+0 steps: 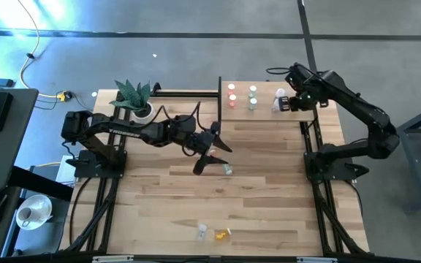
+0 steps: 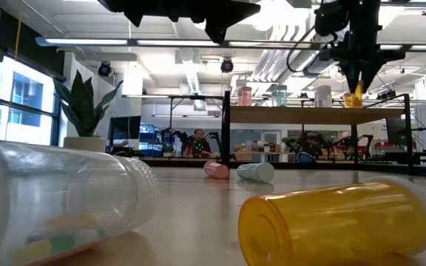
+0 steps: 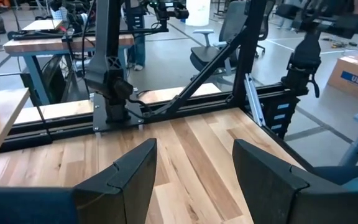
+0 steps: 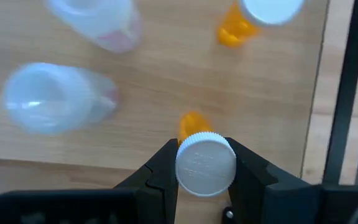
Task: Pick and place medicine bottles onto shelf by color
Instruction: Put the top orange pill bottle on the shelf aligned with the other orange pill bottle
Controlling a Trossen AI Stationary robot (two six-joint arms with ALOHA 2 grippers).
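Nearest the low camera, a clear bottle [image 2: 58, 196] and an orange bottle [image 2: 339, 222] lie on their sides at the front edge of the counter [image 1: 269, 197]; from above they show as a small pale bottle and an orange one just beside each other.

Farther in, near the middle of the counter, the left gripper [image 1: 209, 157] hangs above the wood with its fingers [image 3: 129, 177] spread apart and nothing between them. A green-tinted bottle [image 2: 256, 172] lies on its side just beside it, and a pink bottle [image 2: 216, 170] lies next to that one in the low view.

At the far side stands the shelf [image 1: 265, 113], a light-wood board on a black frame. On it stand two red bottles [image 1: 232, 96] in a short column and two green bottles [image 1: 253, 97] beside them, with clear bottles [image 4: 67, 93] toward the right end. The right gripper [image 4: 205, 163] is over that right end, its fingers closed on the white cap of a held orange bottle [image 4: 201, 158], which hangs upright above the board. Another orange bottle on the shelf [image 4: 247, 18] stands a little beyond it.

A potted plant [image 1: 134, 96] sits at the far left corner of the counter.
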